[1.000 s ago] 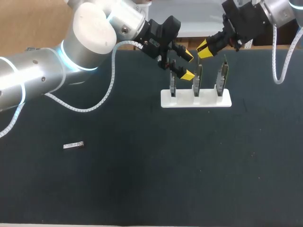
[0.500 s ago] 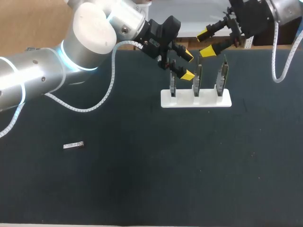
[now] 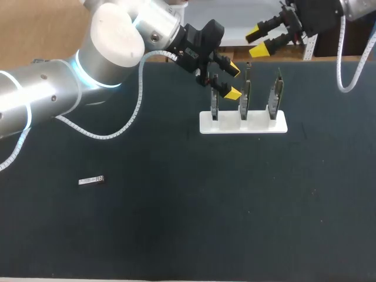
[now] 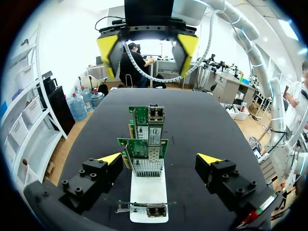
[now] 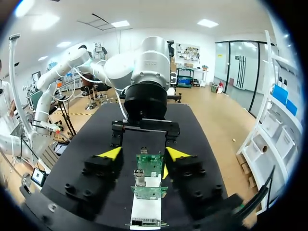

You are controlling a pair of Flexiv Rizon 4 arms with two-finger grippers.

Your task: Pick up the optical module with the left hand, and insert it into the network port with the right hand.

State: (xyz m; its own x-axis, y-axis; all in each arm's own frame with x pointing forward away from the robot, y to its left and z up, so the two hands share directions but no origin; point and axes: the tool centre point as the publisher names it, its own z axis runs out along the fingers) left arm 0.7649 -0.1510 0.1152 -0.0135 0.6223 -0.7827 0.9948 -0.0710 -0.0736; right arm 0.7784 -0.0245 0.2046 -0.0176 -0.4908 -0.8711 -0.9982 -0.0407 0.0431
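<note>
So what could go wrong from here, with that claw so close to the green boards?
1. The open left claw hangs right beside the upright green boards in the white stand; a careless swing might knock one askew.
2. The optical module lies far away, small and flat on the table, so grabbing it could slip.

Counted, kind by kind

Three green network cards (image 3: 244, 97) in one white stand (image 3: 244, 124) at 1 o'clock on the table (image 3: 176, 235). One optical module (image 3: 91, 180) at 8 o'clock. Two grippers near 12: left gripper (image 3: 234, 81), right gripper (image 3: 256, 43).
</note>
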